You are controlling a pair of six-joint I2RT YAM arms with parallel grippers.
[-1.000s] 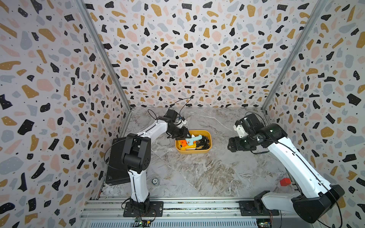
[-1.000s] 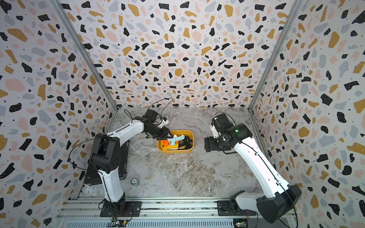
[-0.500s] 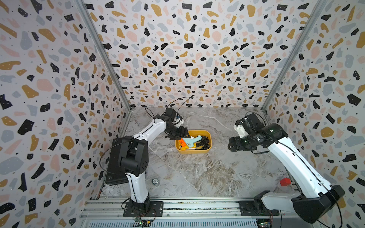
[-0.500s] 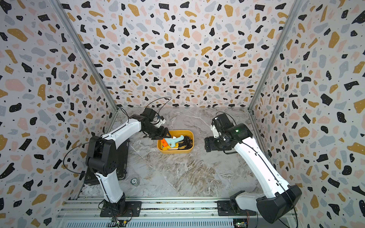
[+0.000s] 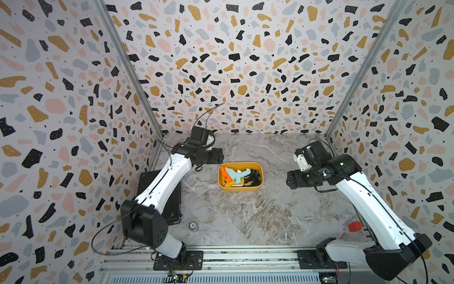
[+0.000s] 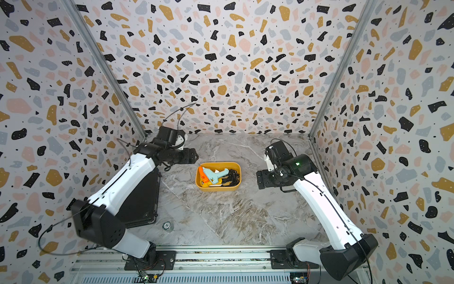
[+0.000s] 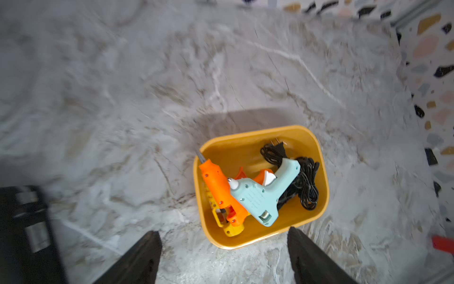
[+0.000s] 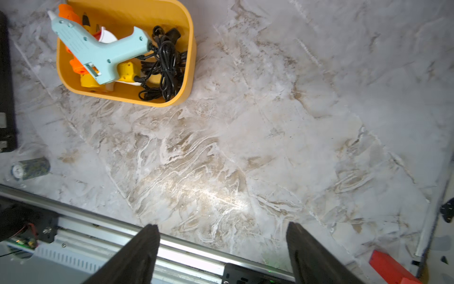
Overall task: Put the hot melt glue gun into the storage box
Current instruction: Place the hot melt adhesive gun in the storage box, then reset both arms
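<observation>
- Marbled grey tabletop (image 5: 245, 216) inside terrazzo-patterned walls (image 5: 245, 61)
- Yellow storage box (image 5: 240, 188) on it holds the pale blue glue gun (image 5: 234, 175)
- Fingers of left gripper (image 7: 223, 258) and right gripper (image 8: 222, 255) spread wide, empty

The storage box (image 7: 235, 147) is showing smooth yellow-orange plastic with a soft sheen. Inside it, the pale blue glue gun (image 7: 255, 196) and the orange glue gun (image 7: 216, 182) are looking like matt moulded plastic, and the black cord (image 7: 307, 186) is looking rubbery. The table (image 8: 245, 147) is gleaming like polished marble. The rail (image 8: 103, 227) at the lower left of the frame is shining as bare metal.
</observation>
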